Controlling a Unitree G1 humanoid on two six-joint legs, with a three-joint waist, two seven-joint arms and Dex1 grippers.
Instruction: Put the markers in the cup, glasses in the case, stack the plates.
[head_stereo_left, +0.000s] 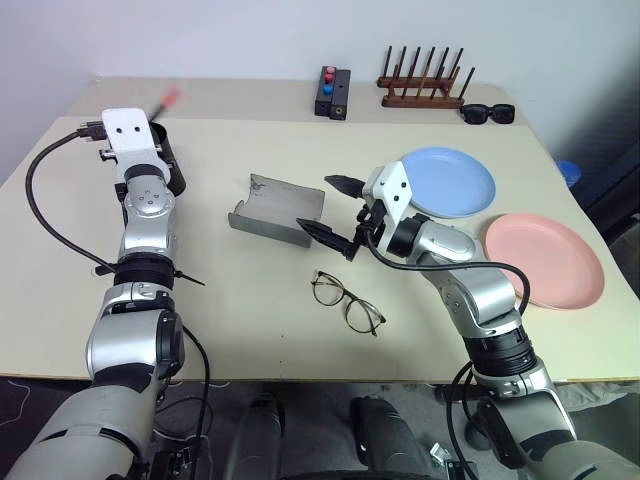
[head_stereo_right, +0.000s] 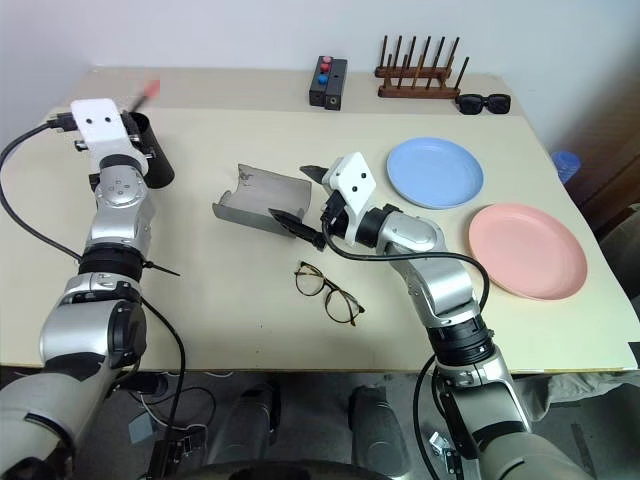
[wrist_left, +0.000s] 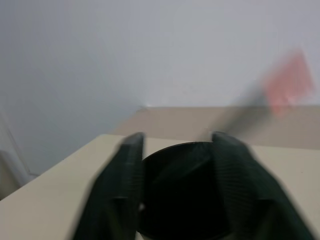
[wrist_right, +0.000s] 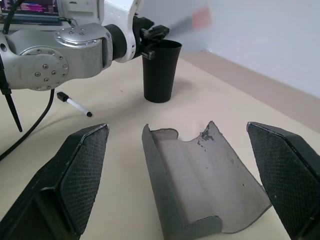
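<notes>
One marker (head_stereo_left: 172, 98) with a red cap sits blurred above the cup (wrist_right: 160, 71), between the parted fingers of my left gripper (wrist_left: 175, 185); I judge it a release. My right gripper (head_stereo_left: 333, 213) gapes empty at the open case (head_stereo_left: 275, 209). Next: the black-capped marker on the table.

Marker (head_stereo_left: 172, 99): red-capped, blurred, tilting above the cup's rim.
Cup (wrist_right: 160, 71): black, standing upright near the table's far left corner.
Glasses (head_stereo_left: 347, 303): lying near the front edge.
Case (head_stereo_left: 275, 210): grey, lying open mid-table.
Plates: blue (head_stereo_left: 447, 182) and pink (head_stereo_left: 545, 259) sitting apart by the right edge.
</notes>
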